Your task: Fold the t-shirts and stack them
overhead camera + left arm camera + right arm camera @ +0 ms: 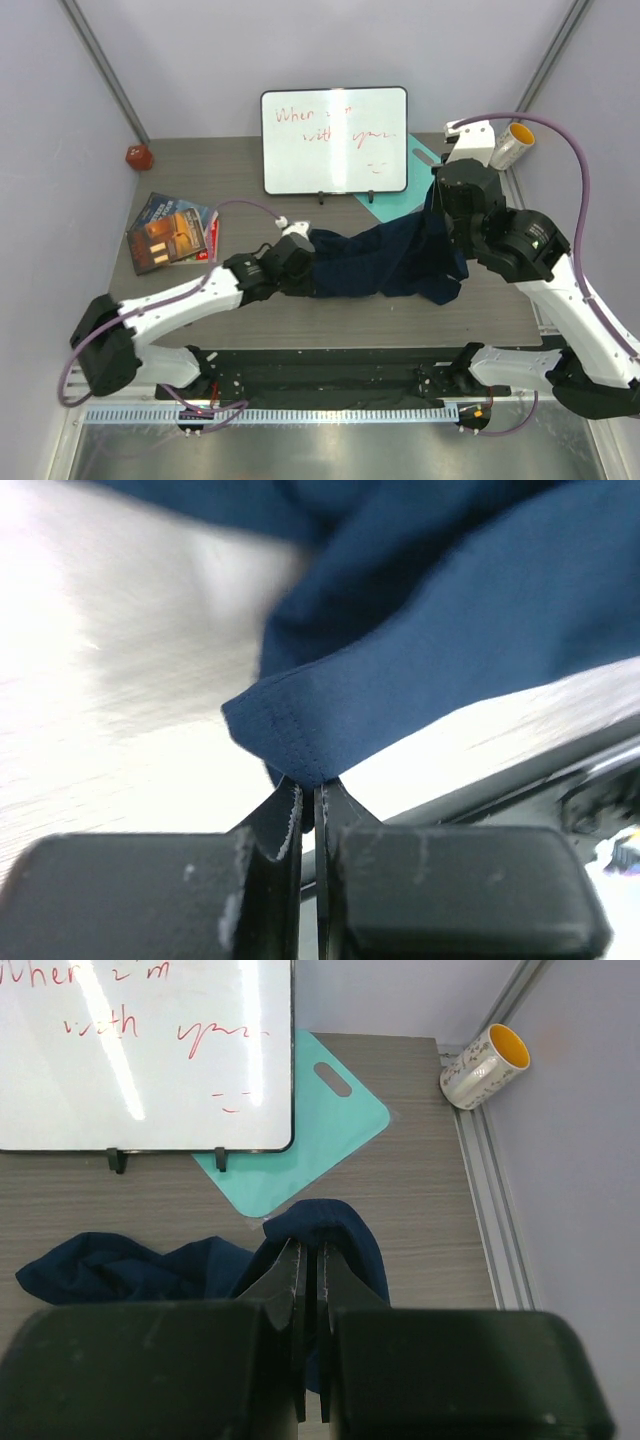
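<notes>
The t-shirt is lying bunched on the table, running from the centre out toward 3 o'clock, strung between the two arms. By the look of it, each arm is gripping one end so that the crumpled cloth can be drawn flat before any fold.

The right fingers are clenching a raised fold at the 3 o'clock end. The left fingers are pinching a stitched hem corner at the centre end, just off the surface.

Pale walls are enclosing the grey wood-grain table. A whiteboard is standing at 12 o'clock, with a teal board lying partly behind it toward 1. Books are resting at 9, a cup is standing upright at 2, and a small red object is sitting at 10.
</notes>
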`<state>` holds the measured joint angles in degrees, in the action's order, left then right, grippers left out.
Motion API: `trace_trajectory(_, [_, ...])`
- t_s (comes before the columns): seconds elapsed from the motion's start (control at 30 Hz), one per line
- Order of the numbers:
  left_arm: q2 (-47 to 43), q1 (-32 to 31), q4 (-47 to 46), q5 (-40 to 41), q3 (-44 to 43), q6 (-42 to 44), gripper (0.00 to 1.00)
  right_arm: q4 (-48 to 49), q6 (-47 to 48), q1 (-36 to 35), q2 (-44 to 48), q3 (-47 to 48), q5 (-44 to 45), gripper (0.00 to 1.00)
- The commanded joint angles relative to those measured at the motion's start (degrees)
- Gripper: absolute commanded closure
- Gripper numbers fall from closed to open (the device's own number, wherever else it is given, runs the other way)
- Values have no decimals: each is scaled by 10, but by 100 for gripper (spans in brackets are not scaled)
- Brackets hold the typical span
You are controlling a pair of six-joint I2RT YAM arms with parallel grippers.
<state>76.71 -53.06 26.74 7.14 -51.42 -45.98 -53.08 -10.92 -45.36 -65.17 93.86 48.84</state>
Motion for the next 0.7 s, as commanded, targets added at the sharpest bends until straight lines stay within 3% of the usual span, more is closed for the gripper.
trace_trajectory(0.0, [-111, 30, 90, 152, -40, 15, 100, 28, -11, 8, 31, -8, 32, 99])
trace_trajectory(0.1, [-186, 72, 125, 194, -56, 7, 100, 42, -18, 9, 55, -19, 60, 99])
trace_trajectory(0.3, [-291, 84, 211, 320, -135, 6, 100, 77, -10, 9, 111, -16, 114, 99])
trace_trajectory(0.47, [-321, 84, 269, 418, -220, 11, 100, 96, 10, 8, 139, 18, 94, 99])
trace_trajectory(0.67, [-350, 84, 284, 459, -293, 39, 100, 105, 22, 8, 161, 44, 50, 99])
